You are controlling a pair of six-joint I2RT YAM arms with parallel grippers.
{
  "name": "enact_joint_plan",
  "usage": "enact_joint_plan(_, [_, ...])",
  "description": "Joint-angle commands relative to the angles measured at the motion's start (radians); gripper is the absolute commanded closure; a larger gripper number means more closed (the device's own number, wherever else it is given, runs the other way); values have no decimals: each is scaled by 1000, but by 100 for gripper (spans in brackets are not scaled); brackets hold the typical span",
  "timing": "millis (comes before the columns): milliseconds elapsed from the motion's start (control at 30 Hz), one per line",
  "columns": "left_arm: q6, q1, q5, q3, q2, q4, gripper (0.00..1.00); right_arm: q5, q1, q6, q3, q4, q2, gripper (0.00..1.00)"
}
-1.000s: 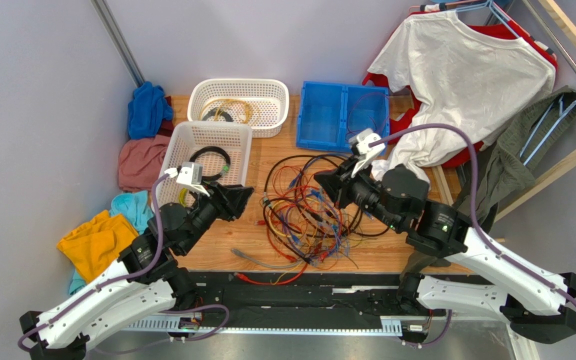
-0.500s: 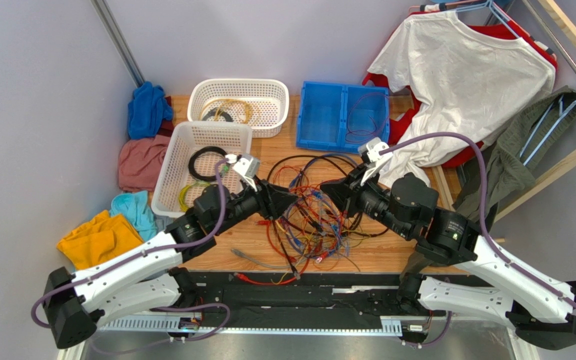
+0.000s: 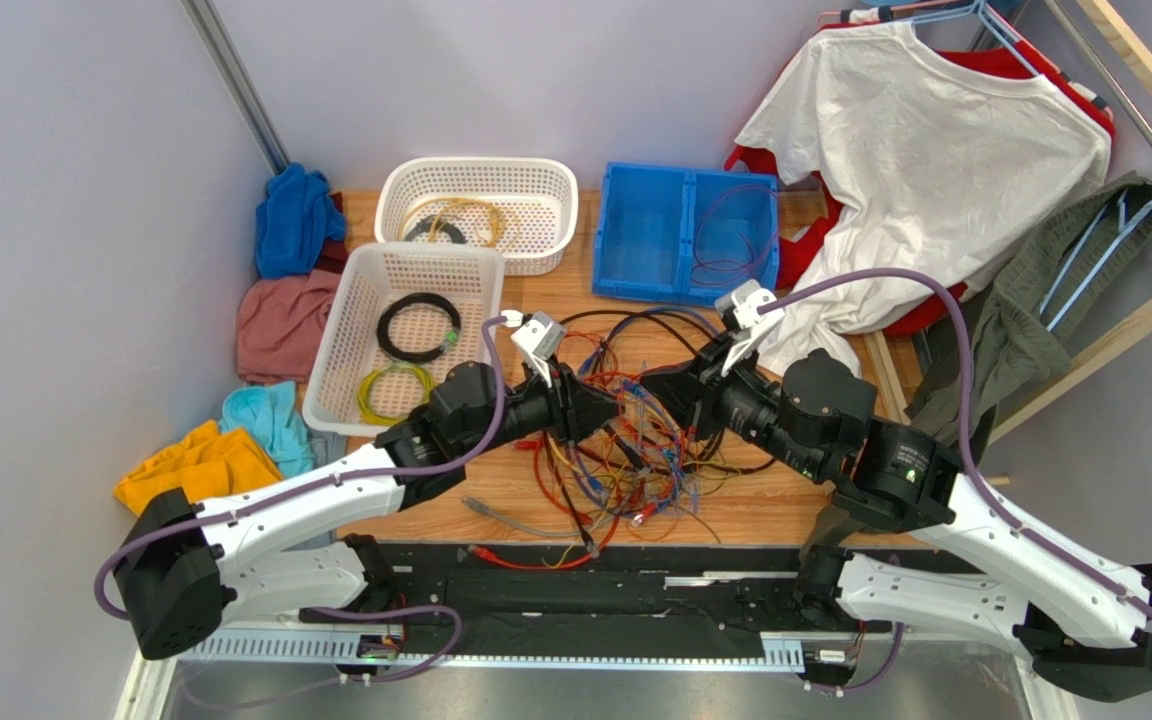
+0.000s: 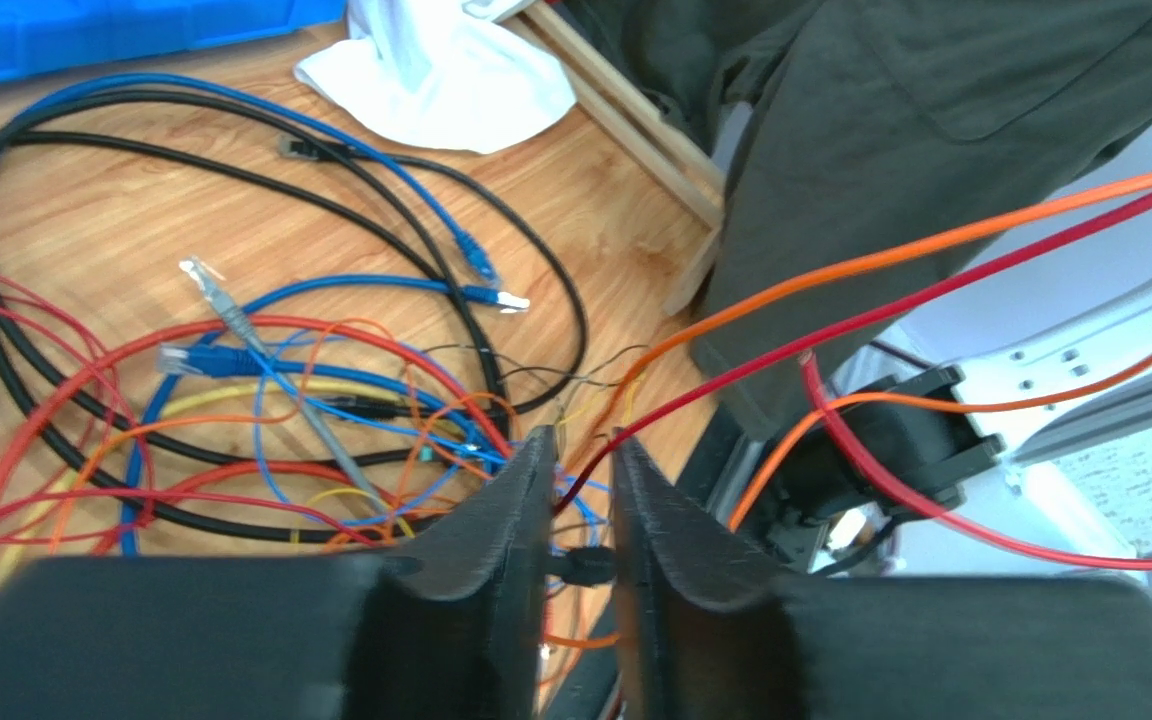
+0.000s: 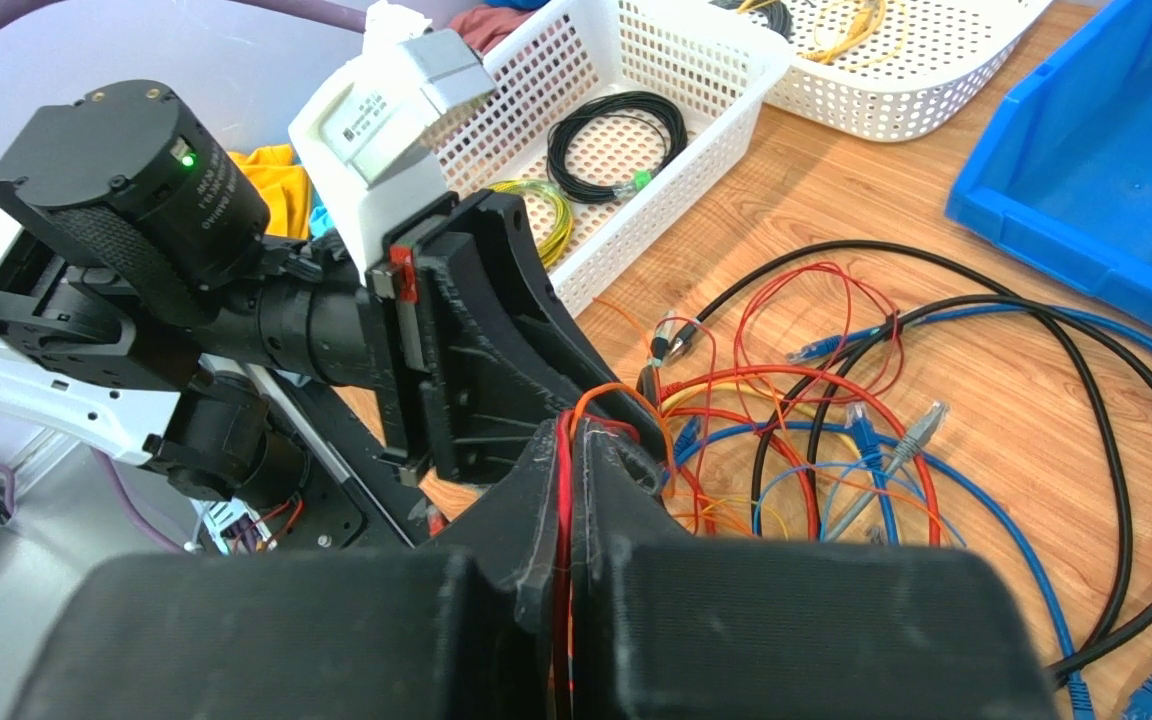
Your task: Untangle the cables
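The cables (image 3: 630, 443) lie as a tangle of red, orange, blue, black and yellow wires on the wooden table between the arms. My right gripper (image 3: 657, 389) hangs above the tangle, shut on a red and an orange cable (image 5: 567, 450) that run up between its fingers (image 5: 573, 429). My left gripper (image 3: 611, 408) faces it from the left, tips almost meeting. Its jaws (image 4: 579, 440) stand a narrow gap apart, open, with the taut red cable (image 4: 913, 308) passing through the gap beside the orange one (image 4: 898, 258). A small black plug shows between the fingers lower down.
A white basket (image 3: 339, 315) holding a black coil and a yellow-green coil stands left of the tangle. A second white basket (image 3: 477, 165) and a blue bin (image 3: 605, 225) stand at the back. Clothes (image 3: 199, 480) are piled at the left. A white T-shirt (image 3: 913, 165) hangs right.
My left arm has swung right from the basket to the tangle, and its jaws have narrowed round the taut red cable. The right gripper shifted slightly, still holding its cables.
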Motion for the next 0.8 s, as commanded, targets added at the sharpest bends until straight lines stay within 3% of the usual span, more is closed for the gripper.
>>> enact_joint_plan(0, [17, -5, -42, 57, 14, 3, 95, -6, 5, 10, 1, 21, -19, 100])
enact_joint_plan(33, [21, -5, -107, 63, 9, -23, 100, 10, 5, 7, 2, 16, -22, 99])
enact_joint_plan(167, [50, 1, -296, 83, -44, -181, 100, 52, 5, 4, -2, -5, -57, 83])
enact_joint_plan(233, [55, 9, -350, 94, -83, -223, 100, 75, 5, 2, -19, -8, -68, 80])
enact_joint_plan(567, [133, 31, -409, 266, -185, -441, 100, 100, 5, 13, -86, 11, -82, 84])
enact_joint_plan(733, [172, 31, -407, 362, -185, -488, 100, 9, 4, 25, -128, 54, -54, 55])
enact_joint_plan(767, [173, 31, -404, 378, -182, -492, 100, -6, 5, 28, -145, 70, -50, 53])
